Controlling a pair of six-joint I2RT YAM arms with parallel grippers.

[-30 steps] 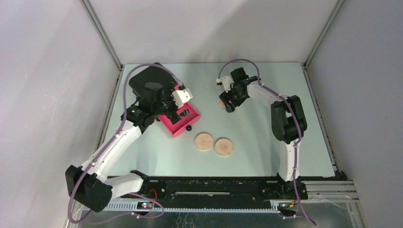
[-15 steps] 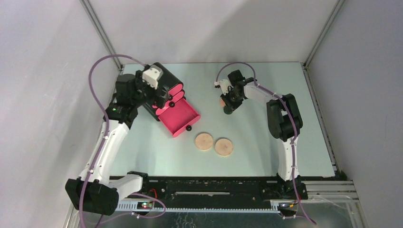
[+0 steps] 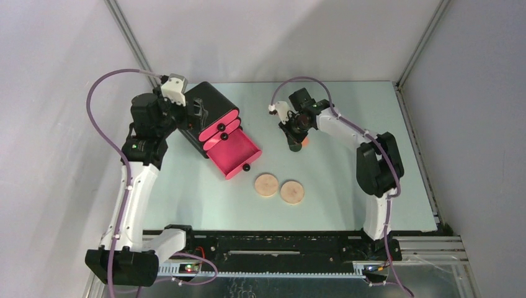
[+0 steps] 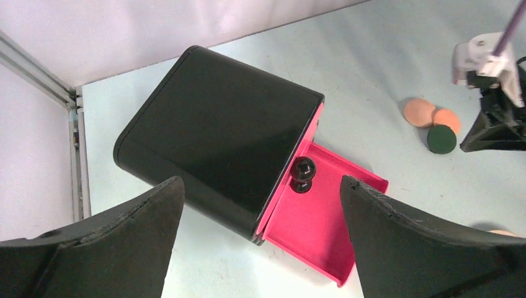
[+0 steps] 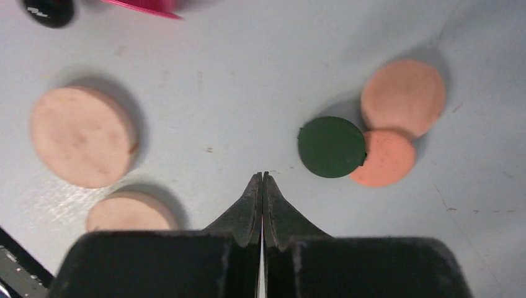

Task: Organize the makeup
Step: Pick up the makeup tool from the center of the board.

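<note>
1. Located right gripper [image 5: 262, 180] low over the table [image 3: 347, 186], bottom centre of the right wrist view. Found its fingers pressed together, with nothing between them.
2. Found dark-green round [image 5: 331, 147] just right of and slightly above the fingertips in that view, near but not touching. Noted its right edge meeting the lower peach round [image 5: 383, 158], and the upper peach round [image 5: 404, 97] touching that one toward the upper right.
3. Judged no long axis to reckon with: flat circular outline, so any approach angle serves alike.
4. Logged upper tan disc [image 5: 82, 136] and lower tan disc [image 5: 130, 212] at the left of the same view, well apart from the cluster.
5. Located left gripper [image 4: 260, 183] above the black box [image 4: 217, 133], at upper left of the top view. Found its fingers spread wide, holding nothing. Noted bottom pink drawer [image 4: 322, 217] standing open, with nothing visible in the part shown.
6. Judged right arm by far the nearer to the cluster. Expected need: part the fingers, shift right in the wrist view, then close across the green round. Flagged risk of dragging the touching peach round along.
</note>
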